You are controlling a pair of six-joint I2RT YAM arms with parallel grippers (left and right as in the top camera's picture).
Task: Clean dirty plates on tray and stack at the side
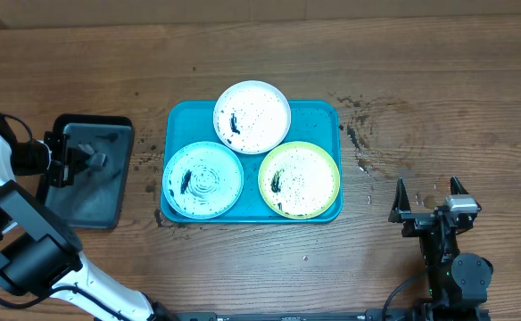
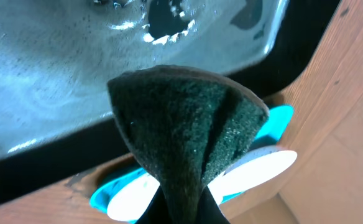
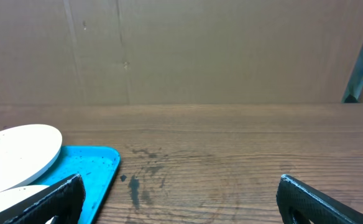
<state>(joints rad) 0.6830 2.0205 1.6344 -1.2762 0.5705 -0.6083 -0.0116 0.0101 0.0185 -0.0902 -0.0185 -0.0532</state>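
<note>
This is a robotics lab bench: a left arm [image 1: 11, 236] and a right arm [image 1: 445, 245] are fixed at the near edge of a worn, stained wooden surface [image 1: 421, 71]. Plain brown cardboard panels [image 3: 181, 50] wall in its far side like a makeshift test enclosure. On the surface sit a turquoise tray [image 1: 328, 112] holding three speckled plates [image 1: 252, 114] and, to its left, a black tray [image 1: 100, 203], set within reach of the arms.
</note>
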